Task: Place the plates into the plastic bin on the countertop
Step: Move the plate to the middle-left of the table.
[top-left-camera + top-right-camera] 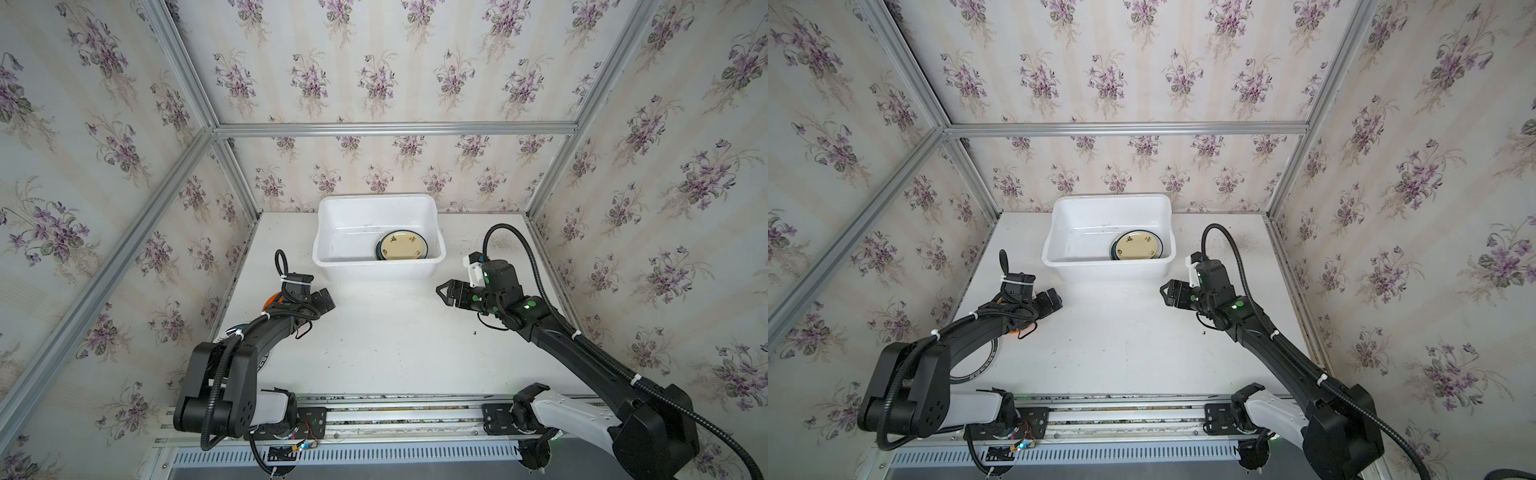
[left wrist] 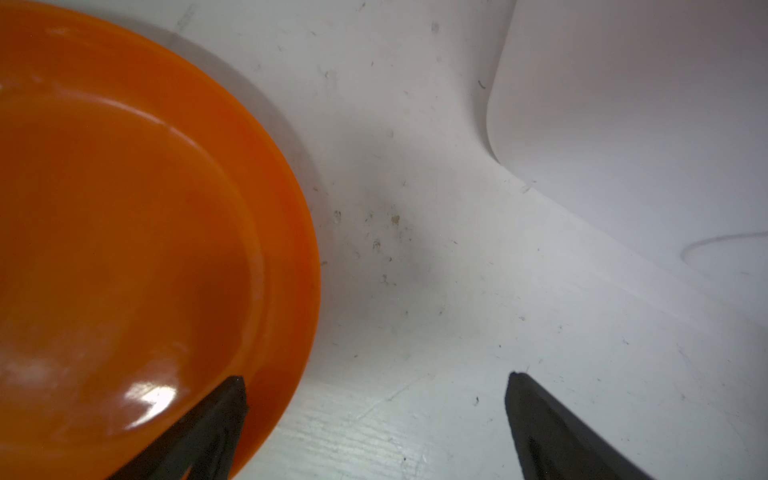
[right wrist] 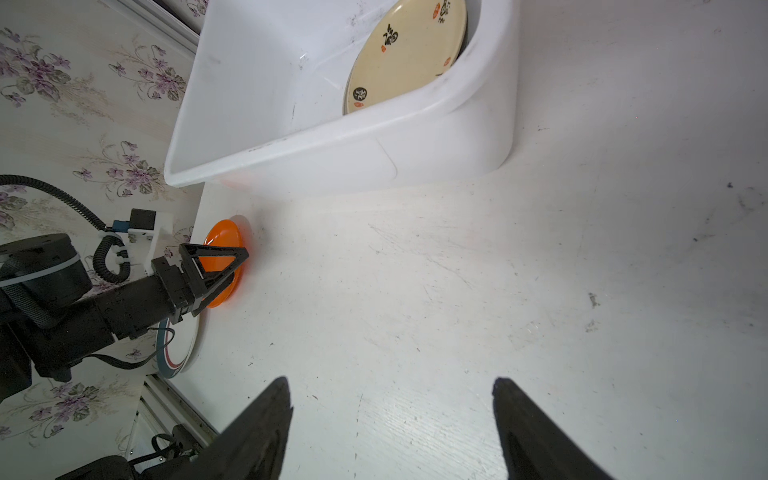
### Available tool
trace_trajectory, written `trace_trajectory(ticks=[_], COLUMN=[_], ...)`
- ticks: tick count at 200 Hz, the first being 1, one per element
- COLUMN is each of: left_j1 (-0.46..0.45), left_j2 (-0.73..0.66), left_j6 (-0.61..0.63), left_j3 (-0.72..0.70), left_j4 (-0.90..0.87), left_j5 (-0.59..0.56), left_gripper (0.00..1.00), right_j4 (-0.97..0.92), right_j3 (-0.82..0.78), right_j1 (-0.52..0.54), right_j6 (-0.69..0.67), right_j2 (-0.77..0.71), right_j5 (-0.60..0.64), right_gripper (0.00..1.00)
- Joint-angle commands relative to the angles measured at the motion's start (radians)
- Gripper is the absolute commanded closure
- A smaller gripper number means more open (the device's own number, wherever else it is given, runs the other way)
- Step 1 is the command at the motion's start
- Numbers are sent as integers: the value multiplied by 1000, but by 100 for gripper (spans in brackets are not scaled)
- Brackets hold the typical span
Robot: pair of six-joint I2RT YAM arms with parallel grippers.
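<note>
Tabletop [image 1: 395, 345], white and scuffed, carries the plastic bin [image 1: 374, 270] at twelve o'clock. Toward the bin's four o'clock corner, a cream plate [image 1: 402, 246] with Chinese characters lies on a dark-rimmed plate [image 1: 377, 250]. At nine o'clock on the tabletop sits an orange plate [image 2: 124, 228], with a white teal-rimmed plate [image 3: 187, 349] just beside it at eight. Left fingers [image 2: 216, 424] are spread wide, one above the orange plate's rim, the other over bare tabletop, gripping nothing. Right fingers [image 3: 257, 428], at three o'clock, gape empty.
</note>
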Motion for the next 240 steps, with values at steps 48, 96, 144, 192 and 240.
trace_trajectory(ticks=[48,96,144,192,240], left_j1=[-62,-143,-268,-269,-105], left_j2=[-7,-47,-83,-198,-273], left_j6=[-24,-61,-99,-102,-69], left_j3=[-30,-70,-68,-75,-49], left_j4=[34,46,57,8,-103], left_j5=[86,95,99,20,-55], left_gripper=[1,1,1,1,1], right_j4=[13,17,16,1,-15], right_j3=[-2,-5,-4,0,-3], right_j1=[-3,-3,-3,-4,-4], right_j6=[-15,-14,-12,-15,-27], right_j2=[14,22,20,-5,-23], right_j5=[20,17,18,23,24], right_gripper=[21,21,21,21,21])
